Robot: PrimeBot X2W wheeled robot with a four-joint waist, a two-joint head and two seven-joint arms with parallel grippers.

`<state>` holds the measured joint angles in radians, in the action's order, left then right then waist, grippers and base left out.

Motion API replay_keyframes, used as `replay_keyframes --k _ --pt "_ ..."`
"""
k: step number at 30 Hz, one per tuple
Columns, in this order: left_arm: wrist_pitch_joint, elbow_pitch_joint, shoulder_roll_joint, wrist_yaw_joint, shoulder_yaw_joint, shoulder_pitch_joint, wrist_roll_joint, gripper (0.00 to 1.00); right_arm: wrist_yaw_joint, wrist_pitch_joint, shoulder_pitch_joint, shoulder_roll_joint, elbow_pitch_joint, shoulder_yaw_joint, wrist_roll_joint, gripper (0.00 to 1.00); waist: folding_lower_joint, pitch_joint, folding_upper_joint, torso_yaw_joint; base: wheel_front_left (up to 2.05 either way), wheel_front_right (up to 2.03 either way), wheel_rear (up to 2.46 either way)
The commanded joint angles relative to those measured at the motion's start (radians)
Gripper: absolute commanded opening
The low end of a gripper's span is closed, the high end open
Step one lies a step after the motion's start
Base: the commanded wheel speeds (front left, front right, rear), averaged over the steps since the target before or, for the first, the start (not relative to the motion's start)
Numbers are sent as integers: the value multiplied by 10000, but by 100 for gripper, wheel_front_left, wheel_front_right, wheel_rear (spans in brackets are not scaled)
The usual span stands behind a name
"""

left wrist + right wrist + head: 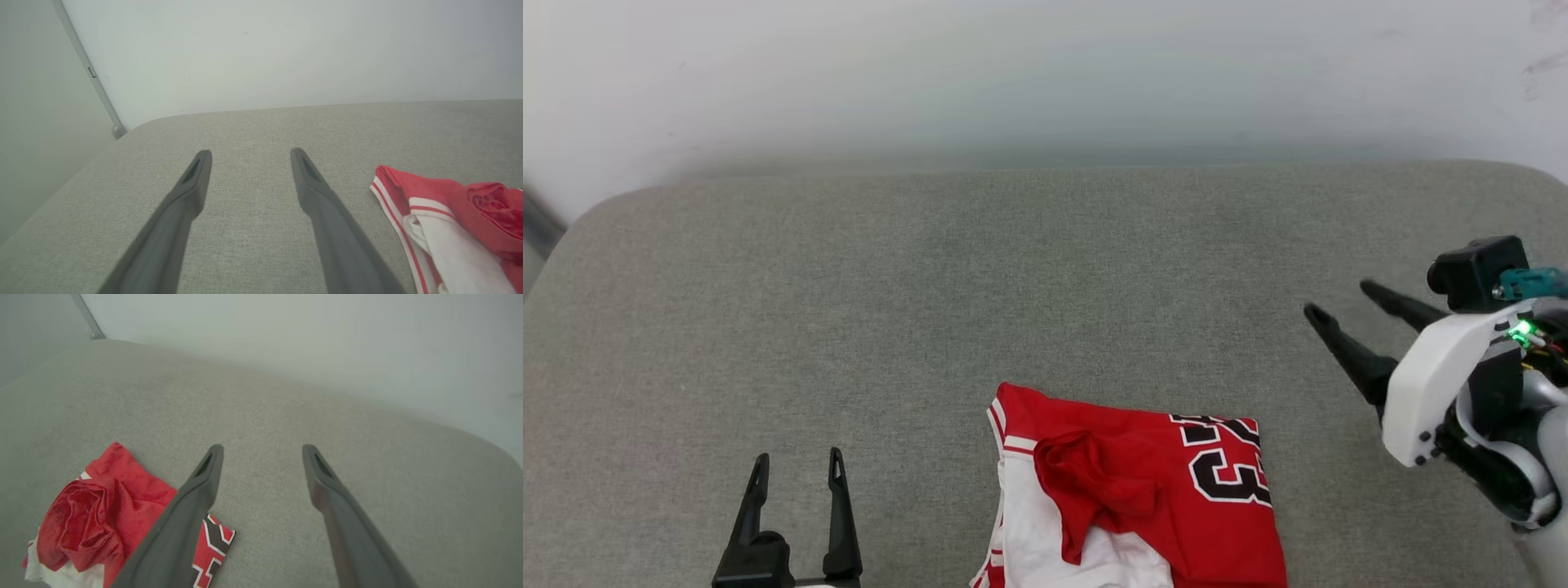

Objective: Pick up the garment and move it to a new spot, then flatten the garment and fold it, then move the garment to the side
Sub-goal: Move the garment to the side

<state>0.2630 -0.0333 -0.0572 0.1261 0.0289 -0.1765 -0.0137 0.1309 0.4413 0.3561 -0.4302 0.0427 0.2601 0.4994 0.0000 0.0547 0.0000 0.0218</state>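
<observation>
Nearest, left claw (799, 456): fingers spread, empty, just left of the garment. Beyond, broad grey woven-cloth table (1013, 286) with rounded corners. At its near edge, garment (1143, 490): crumpled red-and-white jersey, likely light, limp, slippy; probably best pinched at a striped-trim corner. Right claw (1339, 297) likewise spread, empty.

The garment (1143, 498) lies on the padded surface (931, 310), at its near edge and right of centre; the wall (1045, 73) stands behind the surface's far edge. The left gripper (799, 459) is to the garment's left, apart from it; the right gripper (1339, 298) is to its right and farther back, also apart.
</observation>
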Motion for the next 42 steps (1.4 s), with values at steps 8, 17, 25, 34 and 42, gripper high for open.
replay_keyframes --k 8,17,25,34,42 --pt "22 -37 26 -24 64 465 -50 100 -4 3432 -426 -532 1079 91 3722 100 0 449 0 143 0 0 0" --pt "23 0 46 -134 219 1046 -38 100 -4 4232 -740 113 2088 245 5058 100 0 1098 0 490 0 0 0" --pt "22 61 58 -61 363 1453 -57 100 -10 4364 -851 662 2932 1320 5002 100 0 1605 0 788 0 0 0" --pt "22 95 71 9 448 1463 -154 100 -13 3769 -681 626 3282 2418 4628 0 0 1612 0 962 0 0 0" --pt "23 138 72 35 436 1071 -126 100 -4 2744 118 -105 2322 2820 4498 0 0 1031 0 828 0 0 0"
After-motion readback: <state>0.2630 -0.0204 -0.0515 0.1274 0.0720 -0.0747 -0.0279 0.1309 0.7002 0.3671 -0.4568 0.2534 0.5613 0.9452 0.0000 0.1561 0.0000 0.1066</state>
